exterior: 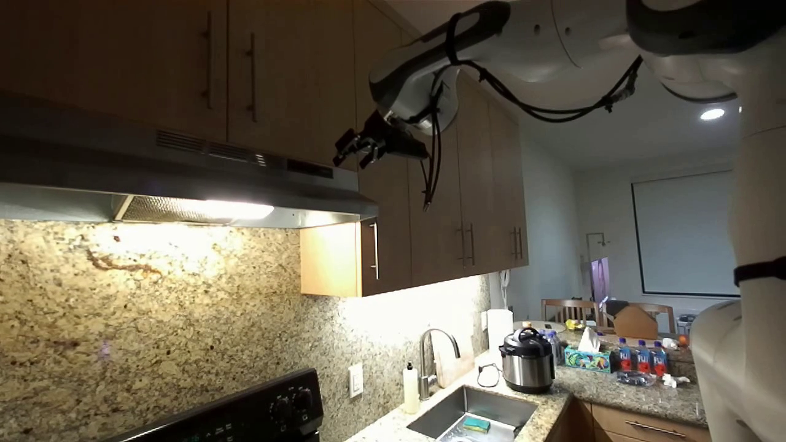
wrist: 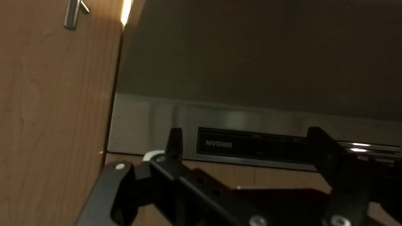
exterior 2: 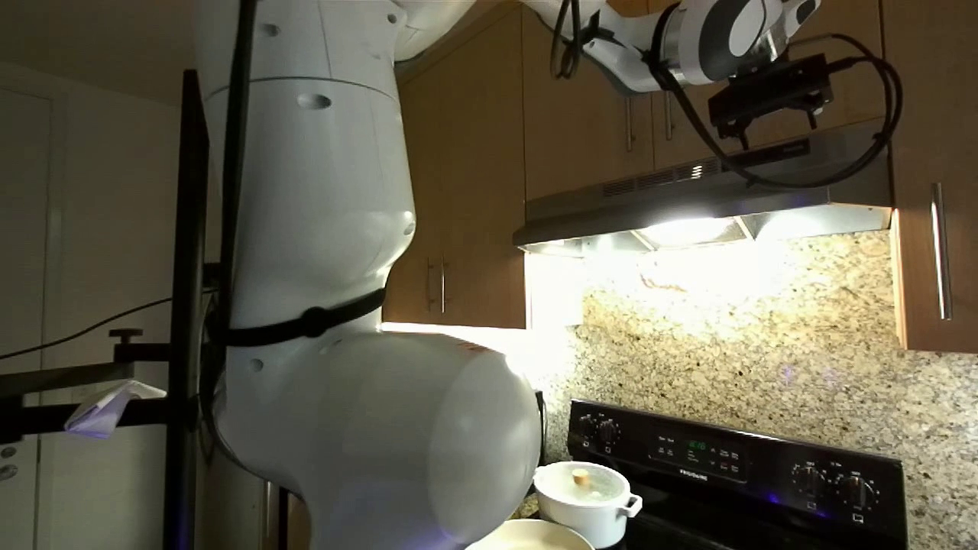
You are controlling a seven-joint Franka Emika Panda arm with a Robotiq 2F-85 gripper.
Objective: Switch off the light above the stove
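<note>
My jaws are standing wide apart, gripping nothing; in the wrist view only a gap is showing between them. Just past the tips, the dark control strip (wrist: 251, 146) is lying with its long axis running left to right, nearly in line with the spread of the jaws. Its lettered end is pointing at the right-hand cabinet (wrist: 56, 110), which the inverted wrist view is putting on its left, and one of my jaws is covering part of the strip's other half. I am looking clear of the metal, but how deep that space is I am not making out.

I am taking this strip as the home of the switch, though no button is showing plainly. If so, the coming move is calling for a push toward the far side, perhaps with a small shift along the strip, and the jaws better drawn together; spread like this, they are risking passing either side of a small switch.

Farther on, the range hood (exterior 2: 596, 206) is stretching away to the left. Beneath it, lower and left of my jaws in both exterior views, the light (exterior: 239, 210) is glowing. Well below, the stove (exterior 2: 764, 466) is standing against the speckled wall (exterior: 233, 294).
</note>
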